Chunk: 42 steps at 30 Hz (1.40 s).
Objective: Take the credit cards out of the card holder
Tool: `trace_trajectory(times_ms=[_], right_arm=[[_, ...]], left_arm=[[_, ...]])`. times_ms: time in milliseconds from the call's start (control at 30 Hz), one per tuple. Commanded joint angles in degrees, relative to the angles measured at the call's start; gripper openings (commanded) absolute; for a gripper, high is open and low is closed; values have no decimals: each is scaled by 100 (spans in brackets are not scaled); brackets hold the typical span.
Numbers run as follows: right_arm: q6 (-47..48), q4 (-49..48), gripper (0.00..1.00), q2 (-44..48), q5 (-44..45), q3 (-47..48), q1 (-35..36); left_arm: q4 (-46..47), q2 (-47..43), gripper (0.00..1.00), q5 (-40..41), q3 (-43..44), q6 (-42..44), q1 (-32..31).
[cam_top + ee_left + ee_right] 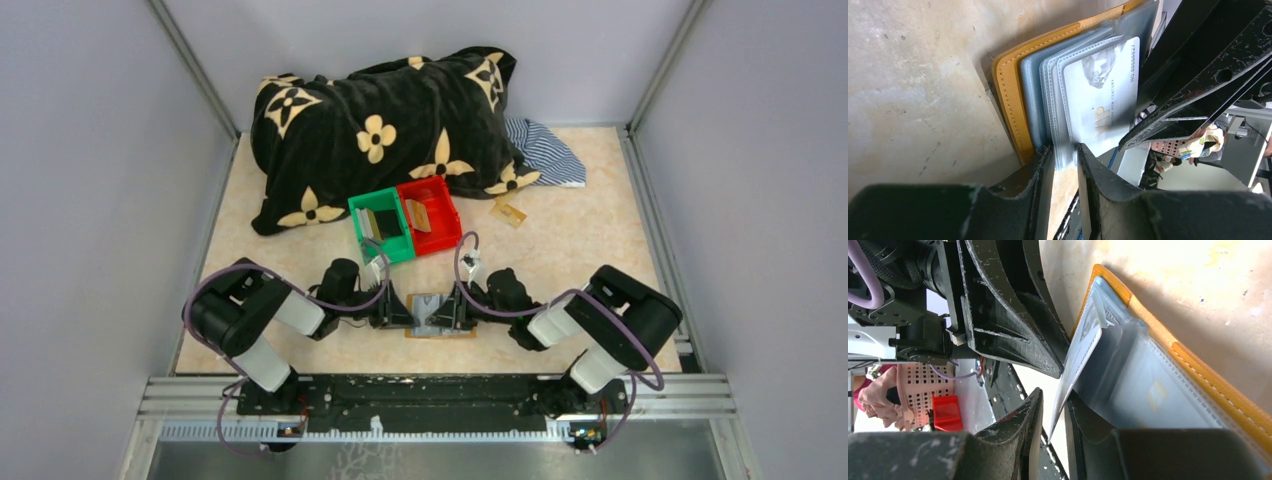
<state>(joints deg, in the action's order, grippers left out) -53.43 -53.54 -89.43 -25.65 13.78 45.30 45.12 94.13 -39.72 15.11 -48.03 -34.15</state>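
The tan leather card holder [438,318] lies open on the table between both grippers. In the left wrist view its orange-stitched cover [1010,95] and clear grey sleeves show, and my left gripper [1064,150] is closing on the sleeves' edge. A silver credit card [1103,95] marked VIP sticks partly out of a sleeve. In the right wrist view that card [1079,357] is seen edge-on, its free end between the fingers of my right gripper [1054,400]. It leans on the right finger, with a gap to the left finger [1033,410]; the jaws stand open.
A green bin [368,208] and a red bin [448,212] stand side by side behind the holder, each with a card inside. A loose tan card [509,211] lies right of them. A black flowered pillow [380,130] and striped cloth [545,150] fill the back.
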Motion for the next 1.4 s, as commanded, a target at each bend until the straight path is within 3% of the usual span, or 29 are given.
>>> trace_trajectory(times_ms=[0, 700, 1000, 1167, 1367], right_arm=[[302, 144, 23, 400, -122, 25, -92], [766, 1474, 25, 1392, 269, -170, -431], [786, 1552, 25, 1455, 275, -242, -510], [863, 1787, 0, 1627, 388, -262, -531], [970, 2212, 0, 1902, 583, -249, -548]], left_arm=[[-647, 364, 32, 679, -147, 182, -50], [-483, 564, 31, 659, -163, 124, -6], [-479, 591, 31, 640, -131, 121, -4], [-478, 614, 30, 612, -99, 138, 5], [-461, 648, 31, 595, -79, 137, 5]])
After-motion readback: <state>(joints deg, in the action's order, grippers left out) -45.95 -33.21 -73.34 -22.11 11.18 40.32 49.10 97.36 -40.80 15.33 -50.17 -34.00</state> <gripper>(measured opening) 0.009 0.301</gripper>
